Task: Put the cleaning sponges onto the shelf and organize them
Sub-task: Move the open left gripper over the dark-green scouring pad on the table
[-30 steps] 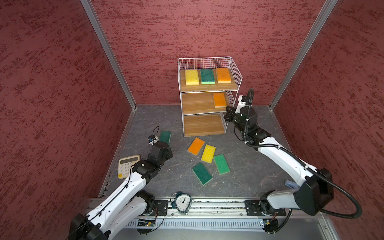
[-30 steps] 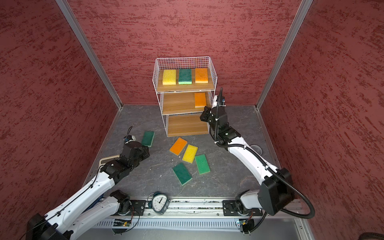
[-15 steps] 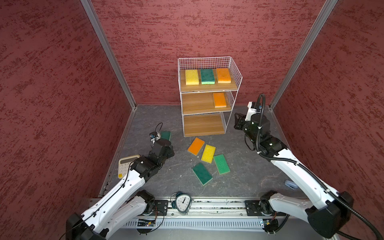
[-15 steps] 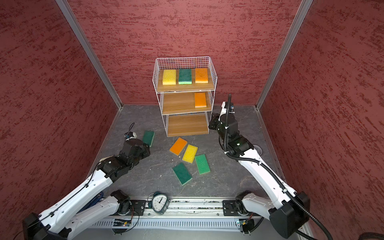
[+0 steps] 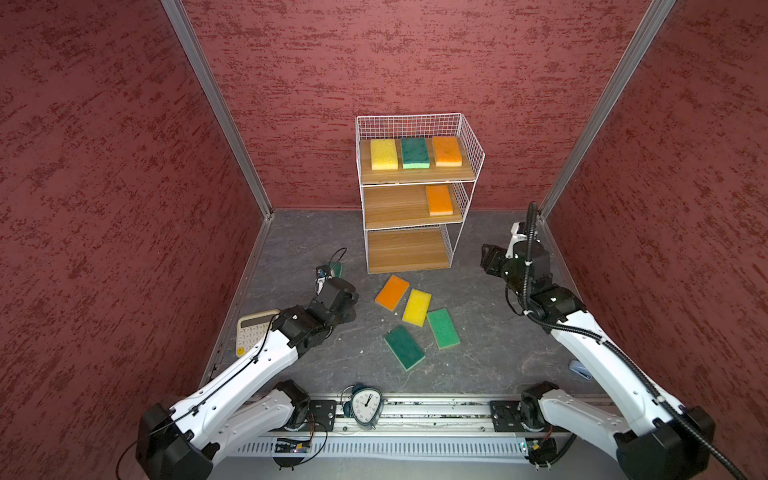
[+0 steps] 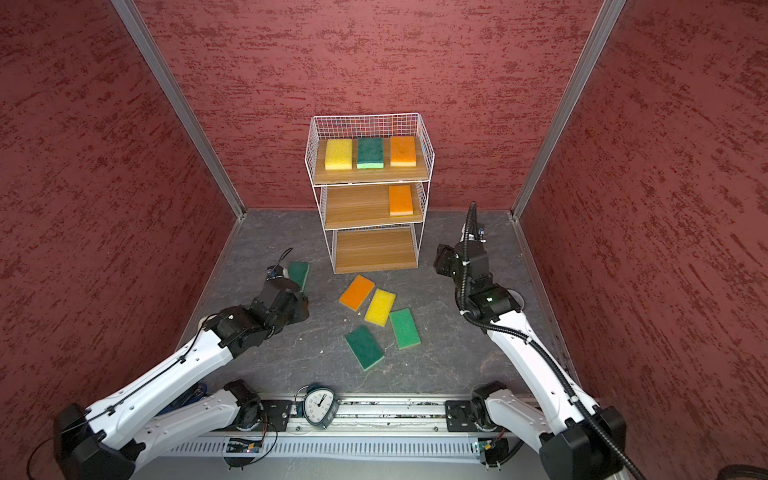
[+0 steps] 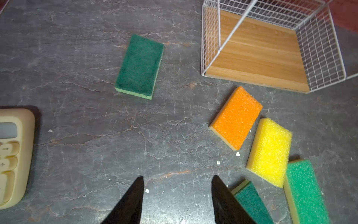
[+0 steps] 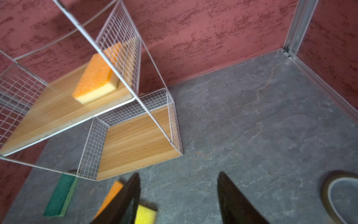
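Note:
The shelf (image 5: 407,249) stands at the back. Its top tier holds a yellow sponge (image 5: 383,153), a green sponge (image 5: 414,153) and an orange sponge (image 5: 447,151). Another orange sponge (image 5: 439,200) lies on the middle tier, and the bottom tier is bare. On the floor lie an orange sponge (image 5: 392,292), a yellow sponge (image 5: 416,306), a light green sponge (image 5: 443,328) and a dark green sponge (image 5: 404,347). One more dark green sponge (image 6: 299,274) lies just beyond my left gripper (image 7: 177,177), which is open and empty. My right gripper (image 8: 179,173) is open and empty, to the right of the shelf.
A cream calculator (image 5: 253,332) lies by the left wall, beside my left arm. An alarm clock (image 5: 365,407) stands at the front rail. A tape roll (image 8: 341,194) lies on the floor near my right arm. A small blue object (image 5: 579,370) sits at the right edge.
My right gripper has opened and drawn back from the middle tier to the right, leaving the orange sponge there. My left gripper has opened wider and edged to the right.

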Motion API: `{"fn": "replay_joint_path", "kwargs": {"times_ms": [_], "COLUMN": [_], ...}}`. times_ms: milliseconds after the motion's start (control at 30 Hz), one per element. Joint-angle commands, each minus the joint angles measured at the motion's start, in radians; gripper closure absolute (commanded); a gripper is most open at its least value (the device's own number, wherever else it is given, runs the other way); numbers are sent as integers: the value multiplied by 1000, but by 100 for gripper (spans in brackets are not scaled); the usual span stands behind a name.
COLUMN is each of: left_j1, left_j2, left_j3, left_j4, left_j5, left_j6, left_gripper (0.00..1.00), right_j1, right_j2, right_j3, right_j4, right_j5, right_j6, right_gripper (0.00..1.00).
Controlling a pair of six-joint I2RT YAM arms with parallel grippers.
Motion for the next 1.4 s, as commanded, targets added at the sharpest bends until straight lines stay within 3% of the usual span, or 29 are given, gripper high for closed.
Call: {"fn": "replay_joint_path", "kwargs": {"times_ms": [0, 33, 67, 100, 267, 500, 633, 867, 1167, 1367], "left_j1": [-21, -23, -25, -29, -44, -74, -122, -243, -366, -402], "left_j2": [12, 13, 12, 10, 5, 38, 67, 179, 347, 405], "left_j3": [18, 13, 8, 2, -23, -26, -22, 24, 134, 153], "left_j4": [15, 23, 34, 44, 63, -12, -24, -118, -126, -89], "left_j5": [37, 47, 55, 63, 91, 57, 47, 31, 89, 149], "left_j6": [52, 54, 54, 56, 53, -92, -169, -444, -554, -611], "left_gripper": [41, 39, 37, 35, 31, 25, 22, 18, 16, 16], "right_j1": [-30, -36, -43, -47, -63, -81, -86, -95, -108, -124], "right_j2": [-26, -30, -34, -39, -58, -44, -22, -17, -16, -39], "right_j3": [-20, -27, -31, -35, -48, -60, -60, -69, -80, -93], "right_j4": [-35, -40, -45, -51, -72, -75, -82, -87, -108, -126], "right_j5": [-49, -58, -66, -73, -113, -207, -233, -243, -246, -243], "right_j6": [-1, -4, -8, -14, -38, -41, -43, -47, -61, -79], "right_gripper": [28, 26, 15, 12, 7, 1, 1, 1, 1, 1]}}
